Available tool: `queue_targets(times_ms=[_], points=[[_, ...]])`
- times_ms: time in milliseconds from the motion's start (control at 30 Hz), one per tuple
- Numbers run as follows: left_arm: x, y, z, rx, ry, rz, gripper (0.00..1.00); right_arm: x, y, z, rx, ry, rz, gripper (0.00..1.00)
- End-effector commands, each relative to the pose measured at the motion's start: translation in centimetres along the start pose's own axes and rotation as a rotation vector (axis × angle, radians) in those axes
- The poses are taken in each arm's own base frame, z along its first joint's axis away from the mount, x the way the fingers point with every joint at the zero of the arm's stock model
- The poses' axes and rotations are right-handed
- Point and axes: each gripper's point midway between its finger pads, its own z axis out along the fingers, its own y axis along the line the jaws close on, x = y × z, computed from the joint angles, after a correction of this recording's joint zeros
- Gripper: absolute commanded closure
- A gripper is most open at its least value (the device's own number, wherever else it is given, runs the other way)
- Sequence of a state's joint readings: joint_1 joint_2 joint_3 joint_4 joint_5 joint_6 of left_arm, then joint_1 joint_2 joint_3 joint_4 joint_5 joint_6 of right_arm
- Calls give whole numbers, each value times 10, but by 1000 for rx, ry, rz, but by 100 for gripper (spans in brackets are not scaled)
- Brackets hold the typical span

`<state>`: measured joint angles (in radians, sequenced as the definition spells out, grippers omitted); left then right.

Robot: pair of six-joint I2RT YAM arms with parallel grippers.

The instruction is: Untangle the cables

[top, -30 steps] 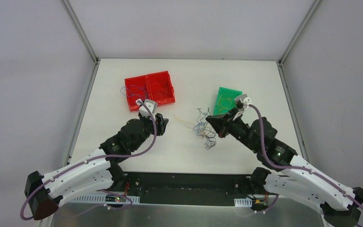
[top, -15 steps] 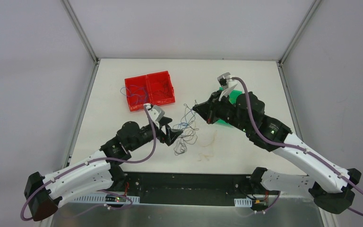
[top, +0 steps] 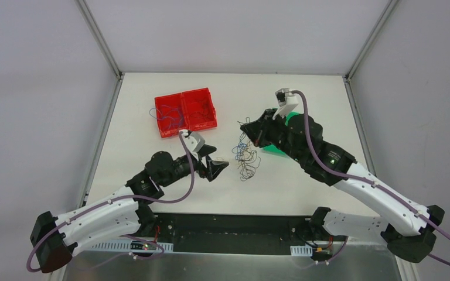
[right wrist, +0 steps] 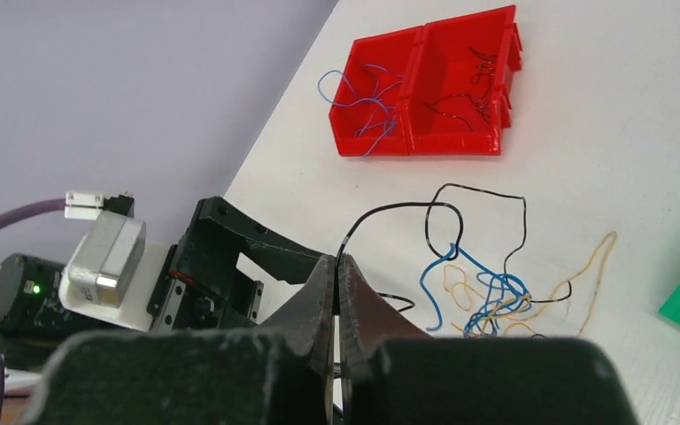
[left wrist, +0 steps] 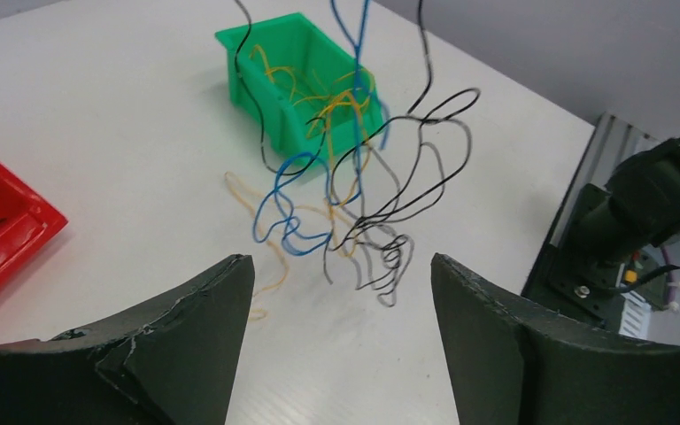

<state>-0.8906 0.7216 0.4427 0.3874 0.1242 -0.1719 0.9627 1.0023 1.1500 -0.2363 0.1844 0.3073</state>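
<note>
Cables dangle from my right gripper, which is pinched shut on them, just ahead of my left gripper, jaws wide apart. Pulling hard could cinch the loops or slip a strand free. Green bin sits beyond, red bin leftward, bare worktop below.
</note>
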Motion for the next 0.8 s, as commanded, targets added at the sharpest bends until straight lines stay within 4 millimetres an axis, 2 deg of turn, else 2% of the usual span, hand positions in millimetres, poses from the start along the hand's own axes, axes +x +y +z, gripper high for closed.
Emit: queue_targets(times_ms=[0,133,400,667,767], points=[[-3,20,9,-118,13,-6,25,-32,-2,3,60,-131,82,100],[1,31,10,-181,21,-7,21,-56,5,-4,60,-194,117,100],[3,39,4,-208,-9,34,21,-101,20,-25,42,-306,190,100],[-5,29,0,-144,-89,45,24,-158,33,-50,-10,-522,318,100],[-6,20,2,-93,-109,54,24,-172,31,-53,15,-570,343,100]])
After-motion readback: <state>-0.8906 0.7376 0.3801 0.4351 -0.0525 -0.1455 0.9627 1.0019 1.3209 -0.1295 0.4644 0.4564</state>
